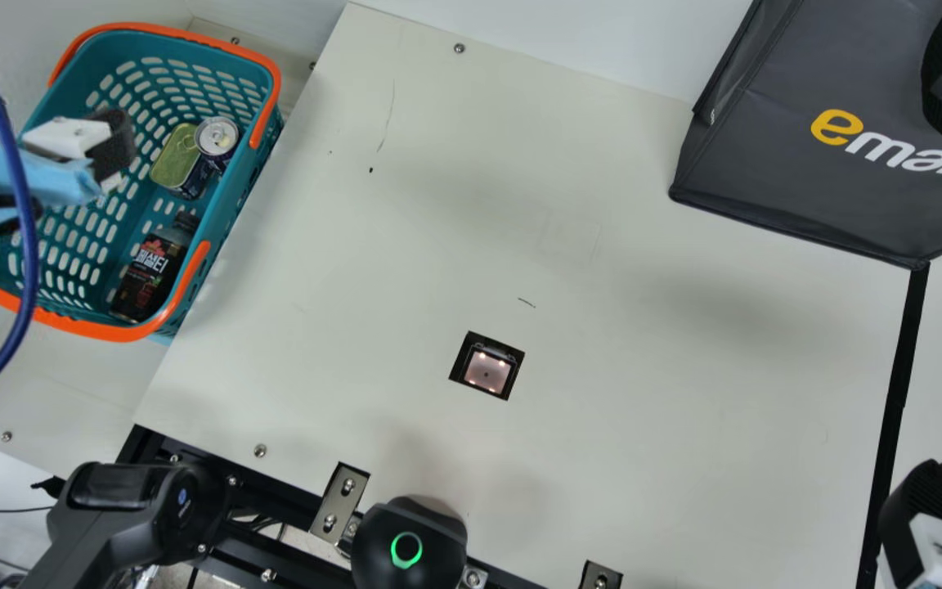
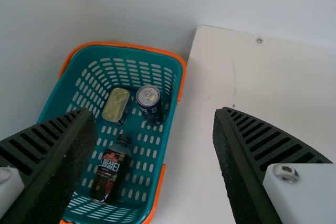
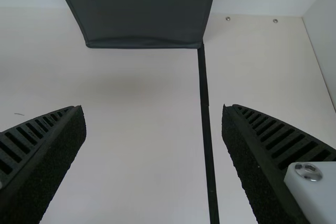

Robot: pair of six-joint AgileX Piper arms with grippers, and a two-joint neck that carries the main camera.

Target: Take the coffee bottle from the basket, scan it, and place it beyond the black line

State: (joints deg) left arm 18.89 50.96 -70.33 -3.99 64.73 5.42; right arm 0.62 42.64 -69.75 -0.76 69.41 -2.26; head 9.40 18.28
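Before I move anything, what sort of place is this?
Probably a mock self-checkout station, perhaps in a lab: shopping basket at one side, lit scanner window set into the tabletop, dark shopping bag at the far edge.

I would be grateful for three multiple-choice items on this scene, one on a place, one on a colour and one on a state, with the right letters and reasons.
1. Where is the coffee bottle?
A. On the black line
B. Inside the basket
C. On the scanner window

2. What colour is the body of the basket?
A. Teal
B. Grey
C. Yellow

3. How do the jaws of the left gripper stand?
A. Shut on the bottle
B. Shut on a can
C. Open, holding nothing

1: B, since the main and left wrist views show the bottle lying within the basket's walls.
2: A, since the slotted walls are teal, with orange only along the rim and handles.
3: C, since the left wrist view shows the jaws wide apart with nothing gripped between them.
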